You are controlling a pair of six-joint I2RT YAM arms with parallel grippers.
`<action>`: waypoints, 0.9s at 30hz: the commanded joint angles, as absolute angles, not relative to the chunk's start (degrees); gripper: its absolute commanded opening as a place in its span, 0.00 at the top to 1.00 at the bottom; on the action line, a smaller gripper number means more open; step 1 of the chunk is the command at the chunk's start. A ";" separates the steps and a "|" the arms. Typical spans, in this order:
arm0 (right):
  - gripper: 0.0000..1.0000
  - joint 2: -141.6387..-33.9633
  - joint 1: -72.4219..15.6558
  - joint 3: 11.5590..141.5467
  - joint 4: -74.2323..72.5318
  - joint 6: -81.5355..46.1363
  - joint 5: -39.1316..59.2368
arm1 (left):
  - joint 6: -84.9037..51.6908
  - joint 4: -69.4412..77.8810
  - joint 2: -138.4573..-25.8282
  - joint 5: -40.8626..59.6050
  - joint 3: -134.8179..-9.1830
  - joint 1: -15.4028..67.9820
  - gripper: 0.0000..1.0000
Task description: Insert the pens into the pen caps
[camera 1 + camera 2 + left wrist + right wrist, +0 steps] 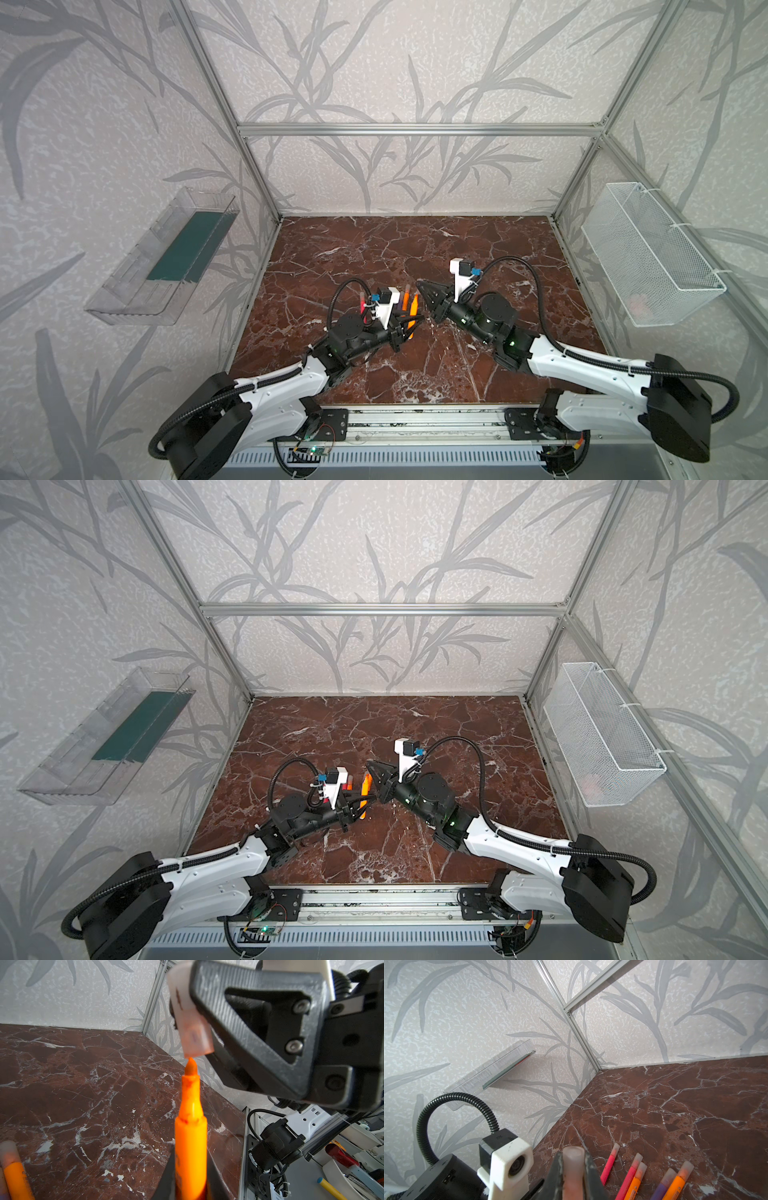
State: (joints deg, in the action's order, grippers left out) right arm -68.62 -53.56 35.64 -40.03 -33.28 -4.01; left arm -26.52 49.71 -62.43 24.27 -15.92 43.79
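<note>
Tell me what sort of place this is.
Probably a robot test cell, not a home: an aluminium frame holds wallpapered panels around a marble-look tabletop, and a left arm and right arm mount on a front rail.

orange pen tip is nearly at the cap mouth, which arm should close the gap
Probably left: the left gripper holds the orange pen aimed tip-first at the cap mouth; the right gripper need only hold the cap.
</note>
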 commanded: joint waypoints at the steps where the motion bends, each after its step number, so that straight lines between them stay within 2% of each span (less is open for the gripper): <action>1: 1.00 -69.52 -53.61 37.22 -42.87 -34.00 -2.91 | -25.30 51.08 -61.61 24.08 -16.99 43.95 1.00; 27: 1.00 -71.37 -54.93 37.48 -46.49 -34.69 -1.59 | -25.36 51.33 -60.41 23.12 -16.12 43.95 1.00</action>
